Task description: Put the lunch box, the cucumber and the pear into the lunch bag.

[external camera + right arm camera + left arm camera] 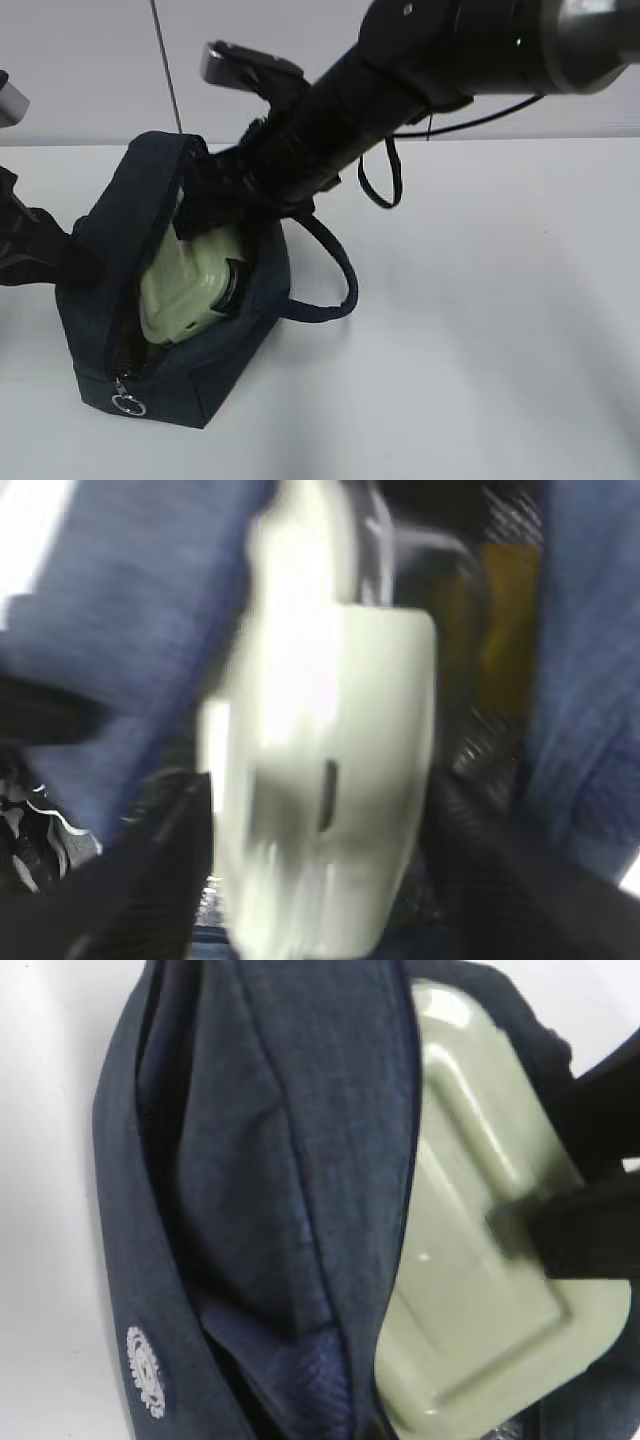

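Lunch box insertion in hand: right gripper (pixel 215 262) open around the lunch box (pixel 190 285), tilted, roughly half inside the open lunch bag (pixel 170 290) at lower left of the exterior frame. Left gripper's state can't be told; its arm sits at the bag's far-left side. Next, probably: push deeper, release, back out clear of the handle (pixel 335 275). Cucumber and pear not in view.

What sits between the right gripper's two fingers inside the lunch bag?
The lunch box, on edge between the fingers in the right wrist view, inside the lunch bag.
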Controlling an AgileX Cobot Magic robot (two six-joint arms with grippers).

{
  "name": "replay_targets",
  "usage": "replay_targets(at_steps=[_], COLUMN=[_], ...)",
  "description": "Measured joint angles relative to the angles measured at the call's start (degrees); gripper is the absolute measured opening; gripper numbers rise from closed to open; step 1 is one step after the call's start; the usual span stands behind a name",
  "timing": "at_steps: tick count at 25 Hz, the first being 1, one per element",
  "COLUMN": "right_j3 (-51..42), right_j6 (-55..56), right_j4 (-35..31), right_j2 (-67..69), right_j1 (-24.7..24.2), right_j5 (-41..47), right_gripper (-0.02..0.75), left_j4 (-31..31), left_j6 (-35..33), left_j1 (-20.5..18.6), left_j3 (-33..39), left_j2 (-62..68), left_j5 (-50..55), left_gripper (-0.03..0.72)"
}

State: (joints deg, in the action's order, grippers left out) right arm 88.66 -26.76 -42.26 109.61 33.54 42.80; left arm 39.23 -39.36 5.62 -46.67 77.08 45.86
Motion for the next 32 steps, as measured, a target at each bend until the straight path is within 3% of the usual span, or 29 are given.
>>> replay_targets(at_steps=[1, 2, 9, 14, 18, 21, 23, 27, 32], right_j3=[0.76, 1.44, 1.76, 1.76, 1.76, 1.76, 1.76, 0.80, -7.44], right_j6=[0.16, 1.49, 8.80, 15.15, 16.48, 17.27, 18.98, 20.31, 19.93], right_j4=[1.15, 3.39, 11.91, 18.81, 20.21, 22.14, 24.13, 25.47, 23.10], right_j2=[-0.86, -2.54, -2.79, 0.90, 3.61, 4.46, 3.91, 0.84, -7.66], right_j1=[0.00, 0.00, -0.43, -0.43, -0.43, -0.43, -0.43, -1.83, -6.86], right_j5=[-0.02, -0.30, -0.35, 1.86, 3.69, 4.04, 4.27, 5.06, 5.17], right_gripper=[0.582, 0.585, 0.482, 0.465, 0.448, 0.128, 0.032, 0.008, 0.004], left_j4=[0.00, 0.00, 0.00, 0.00, 0.00, 0.00, 0.00, -0.61, -1.15], left_j6=[0.00, 0.00, 0.00, 0.00, 0.00, 0.00, 0.00, 0.89, 3.34], left_j1=[0.00, 0.00, 0.00, 0.00, 0.00, 0.00, 0.37, 2.66, 5.94], left_j3=[0.00, -0.05, -0.05, -0.05, -0.05, -0.05, -0.24, -3.27, -8.81], left_j2=[0.00, 0.00, -0.05, -0.05, -0.05, -0.05, -0.05, 1.39, 5.26], left_j5=[0.00, -0.05, -0.10, 0.06, 0.08, 0.20, 0.33, 1.79, 1.81], left_gripper=[0.001, 0.001, 0.001, 0.001, 0.001, 0.001, 0.001, 0.001, 0.001])
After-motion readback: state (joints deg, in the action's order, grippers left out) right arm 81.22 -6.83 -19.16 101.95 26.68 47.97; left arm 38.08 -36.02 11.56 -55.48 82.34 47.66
